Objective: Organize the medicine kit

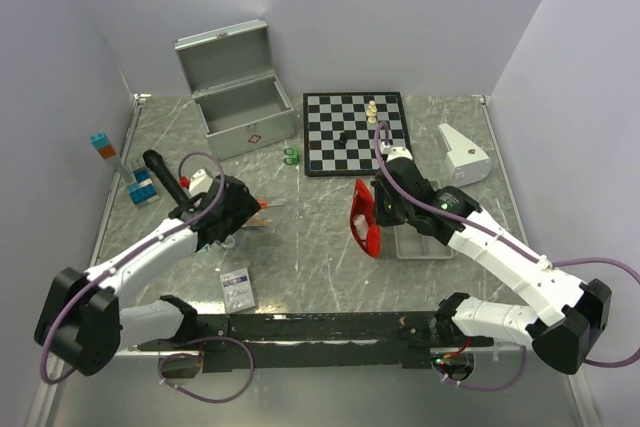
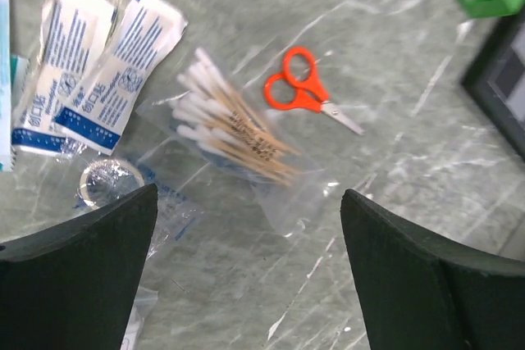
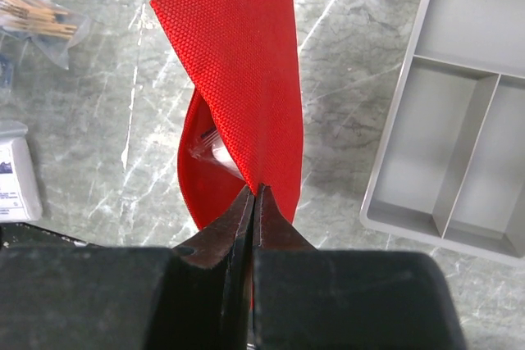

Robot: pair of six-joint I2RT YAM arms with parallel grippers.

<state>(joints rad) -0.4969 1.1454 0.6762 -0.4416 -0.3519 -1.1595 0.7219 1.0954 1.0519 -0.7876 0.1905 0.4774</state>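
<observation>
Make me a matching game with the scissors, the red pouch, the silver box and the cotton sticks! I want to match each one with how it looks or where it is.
Things:
1. scissors
2. red pouch
3. silver box
4. cotton sticks

Matches:
A. its lid stands open
B. inside a clear bag
C. pinched by the right gripper
D. orange handles

Right pairs: 1-D, 2-C, 3-A, 4-B.
</observation>
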